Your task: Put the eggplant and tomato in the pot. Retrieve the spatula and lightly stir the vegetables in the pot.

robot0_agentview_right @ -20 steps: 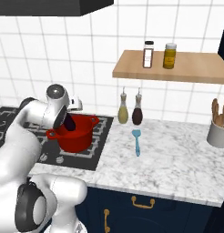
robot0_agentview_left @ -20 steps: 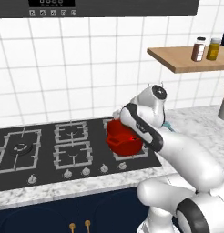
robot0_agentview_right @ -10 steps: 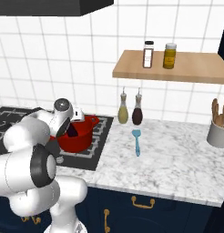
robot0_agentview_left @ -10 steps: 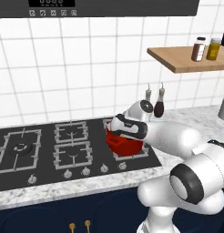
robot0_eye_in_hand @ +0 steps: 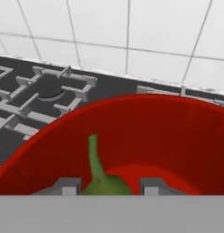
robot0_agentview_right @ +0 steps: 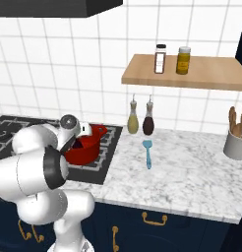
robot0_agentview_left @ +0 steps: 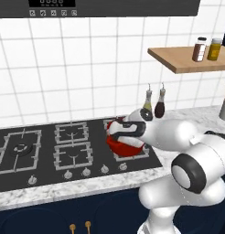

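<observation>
The gripper sits low inside the pot on the hob's right burner, its jaws set wide apart about a green stem; a firm hold cannot be confirmed. The spatula lies well right on the counter, handle toward the robot.

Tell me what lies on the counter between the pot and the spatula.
Nothing: in the right base view, bare marble counter and the hob's edge separate the pot from the spatula.

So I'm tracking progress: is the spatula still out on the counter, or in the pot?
Out. The spatula lies flat on the marble counter, right of the pot, with the gripper at the pot.
</observation>
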Robot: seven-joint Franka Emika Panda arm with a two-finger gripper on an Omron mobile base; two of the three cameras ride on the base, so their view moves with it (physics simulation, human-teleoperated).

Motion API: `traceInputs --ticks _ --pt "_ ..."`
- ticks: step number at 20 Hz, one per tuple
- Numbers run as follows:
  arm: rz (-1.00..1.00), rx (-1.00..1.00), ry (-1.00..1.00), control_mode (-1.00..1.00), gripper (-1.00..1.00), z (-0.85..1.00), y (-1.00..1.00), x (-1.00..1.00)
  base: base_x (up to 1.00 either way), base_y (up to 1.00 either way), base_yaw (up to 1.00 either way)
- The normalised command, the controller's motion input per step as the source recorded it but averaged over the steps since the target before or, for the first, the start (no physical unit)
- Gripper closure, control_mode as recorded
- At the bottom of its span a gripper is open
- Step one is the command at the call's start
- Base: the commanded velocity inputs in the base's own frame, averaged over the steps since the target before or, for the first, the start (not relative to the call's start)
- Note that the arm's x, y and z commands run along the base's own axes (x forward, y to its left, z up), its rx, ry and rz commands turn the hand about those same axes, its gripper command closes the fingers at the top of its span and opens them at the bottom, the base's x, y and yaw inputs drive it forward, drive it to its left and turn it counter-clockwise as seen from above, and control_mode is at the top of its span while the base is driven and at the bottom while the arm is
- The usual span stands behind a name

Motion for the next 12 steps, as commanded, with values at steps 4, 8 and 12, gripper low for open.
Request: traceInputs --ticks 4,8,12 --pt "0.0 0.0 -0.11 -1.0 -1.0 0.91 -0.33 -0.01 0.0 0.0 0.0" --pt "-0.05 -0.01 -0.08 -1.0 -1.0 1.0 -0.55 -0.17 0.0 0.0 0.0" --pt "-0.15 -0.01 0.05 -1.0 -1.0 0.87 -0.8 -0.38 0.0 0.0 0.0"
